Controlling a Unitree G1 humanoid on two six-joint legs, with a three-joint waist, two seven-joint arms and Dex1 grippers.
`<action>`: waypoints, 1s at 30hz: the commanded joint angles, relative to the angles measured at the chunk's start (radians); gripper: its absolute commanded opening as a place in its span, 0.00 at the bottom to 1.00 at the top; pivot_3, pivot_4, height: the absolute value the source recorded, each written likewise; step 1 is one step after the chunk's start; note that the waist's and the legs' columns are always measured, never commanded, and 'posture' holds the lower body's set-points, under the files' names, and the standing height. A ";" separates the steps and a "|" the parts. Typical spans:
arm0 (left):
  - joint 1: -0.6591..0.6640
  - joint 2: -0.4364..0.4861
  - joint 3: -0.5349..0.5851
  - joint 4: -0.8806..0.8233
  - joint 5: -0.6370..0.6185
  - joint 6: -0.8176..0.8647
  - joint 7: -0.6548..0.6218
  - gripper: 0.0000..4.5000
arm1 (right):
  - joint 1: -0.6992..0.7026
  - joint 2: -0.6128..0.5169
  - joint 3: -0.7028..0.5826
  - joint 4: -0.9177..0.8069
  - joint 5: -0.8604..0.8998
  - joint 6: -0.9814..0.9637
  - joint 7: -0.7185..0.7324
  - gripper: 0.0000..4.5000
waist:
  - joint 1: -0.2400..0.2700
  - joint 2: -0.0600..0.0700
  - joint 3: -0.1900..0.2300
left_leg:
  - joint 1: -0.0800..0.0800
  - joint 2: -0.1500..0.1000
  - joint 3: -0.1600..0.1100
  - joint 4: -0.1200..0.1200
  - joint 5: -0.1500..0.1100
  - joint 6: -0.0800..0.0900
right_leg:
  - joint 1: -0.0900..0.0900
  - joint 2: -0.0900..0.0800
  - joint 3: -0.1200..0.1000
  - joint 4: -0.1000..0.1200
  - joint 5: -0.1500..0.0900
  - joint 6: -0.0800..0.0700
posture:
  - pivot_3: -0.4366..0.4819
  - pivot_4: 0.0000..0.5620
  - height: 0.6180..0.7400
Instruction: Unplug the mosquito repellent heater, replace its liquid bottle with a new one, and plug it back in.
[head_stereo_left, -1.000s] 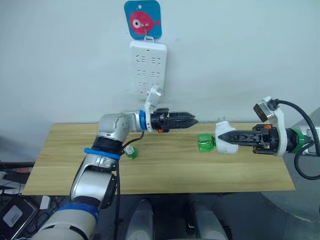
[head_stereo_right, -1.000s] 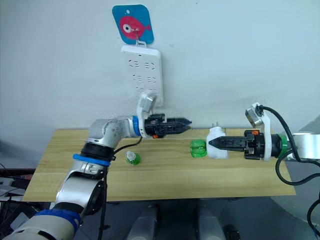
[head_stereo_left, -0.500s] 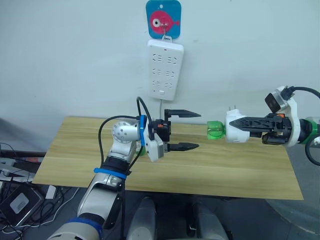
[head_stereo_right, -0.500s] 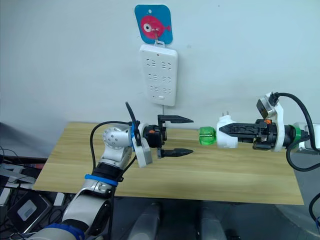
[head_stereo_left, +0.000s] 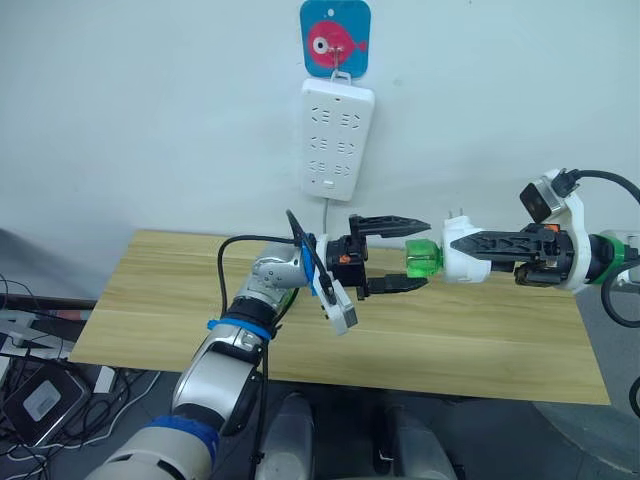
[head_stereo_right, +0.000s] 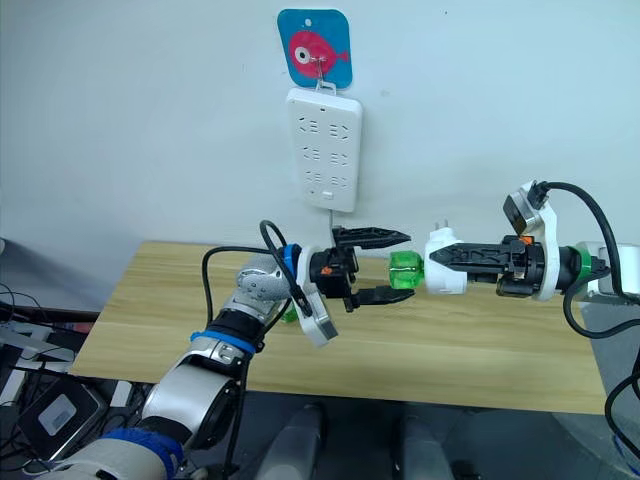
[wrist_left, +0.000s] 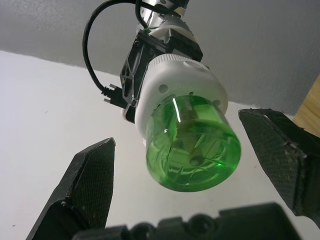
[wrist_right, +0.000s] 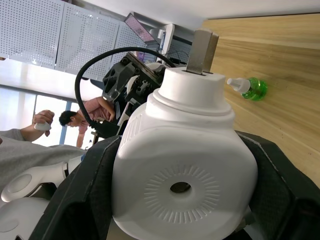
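The mosquito repellent heater is white, and a green liquid bottle is screwed into the end facing my left arm. My right gripper is shut on it and holds it level above the table. Its two prongs point up and away. My left gripper is open, with one finger above the green bottle and one below, not touching. The left wrist view shows the bottle between the spread fingers. Another green bottle with a white wick stands on the table.
A white power strip hangs on the wall under a hook with a fish picture, its cord dropping behind the wooden table. People stand far behind in the right wrist view.
My left gripper has moved right, and its open fingers now straddle the green bottle. The right gripper has brought the heater slightly left towards it.
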 joint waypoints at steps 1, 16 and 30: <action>-0.020 0.010 -0.034 0.004 0.026 -0.027 0.077 0.88 | -0.013 -0.007 -0.020 -0.017 0.025 0.005 0.010 0.69 | 0.000 0.000 0.000 | 0.000 0.000 0.000 0.000 0.000 0.000 | 0.000 0.000 0.000 0.000 0.000 0.000 | 0.72 0.44 1.00; 0.102 0.138 -0.226 -0.603 -0.937 1.346 -0.173 0.50 | 0.016 -0.040 -0.020 -0.078 0.025 0.018 0.039 0.69 | -0.019 0.000 0.007 | 0.000 0.001 -0.004 0.000 0.000 0.000 | 0.000 0.000 -0.002 0.003 -0.001 0.000 | 0.72 0.43 1.00; -0.015 0.160 0.038 -0.343 -1.453 2.651 -0.087 0.78 | 0.067 -0.065 0.017 -0.187 0.025 -0.053 0.013 0.69 | -0.083 -0.001 0.009 | 0.001 0.001 -0.005 0.000 0.000 0.001 | 0.000 0.002 -0.005 0.005 -0.005 0.003 | 0.71 0.41 1.00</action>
